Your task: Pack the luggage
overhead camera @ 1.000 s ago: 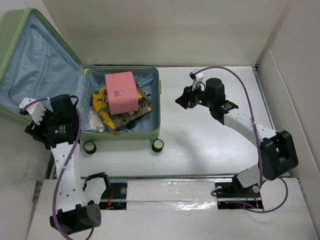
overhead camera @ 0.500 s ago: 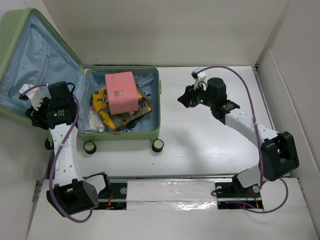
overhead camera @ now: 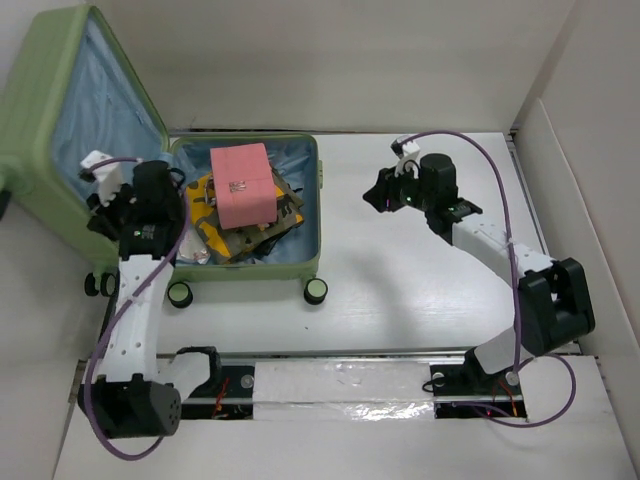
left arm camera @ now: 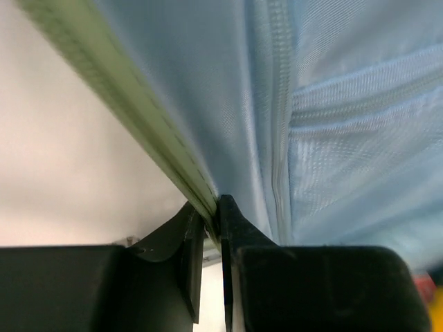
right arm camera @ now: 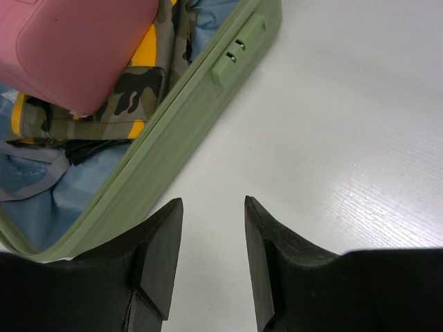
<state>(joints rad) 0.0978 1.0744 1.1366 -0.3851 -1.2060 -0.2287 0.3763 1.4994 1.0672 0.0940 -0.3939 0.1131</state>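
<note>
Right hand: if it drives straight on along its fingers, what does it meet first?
Most likely the green side wall of the luggage; the open right hand aims nearly level towards it. Depth is unclear.

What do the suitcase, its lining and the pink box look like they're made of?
The luggage looks like hard plastic: matte green, rigid moulded rim. The lining: woven fabric, slight sheen, stitched seams. The pink box: unclear, smooth matte, rounded corners, perhaps plastic or leatherette.

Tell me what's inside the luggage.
In the luggage: a pink box on top of camouflage and yellow fabric. Whatever lies beneath the pile is hidden.
</note>
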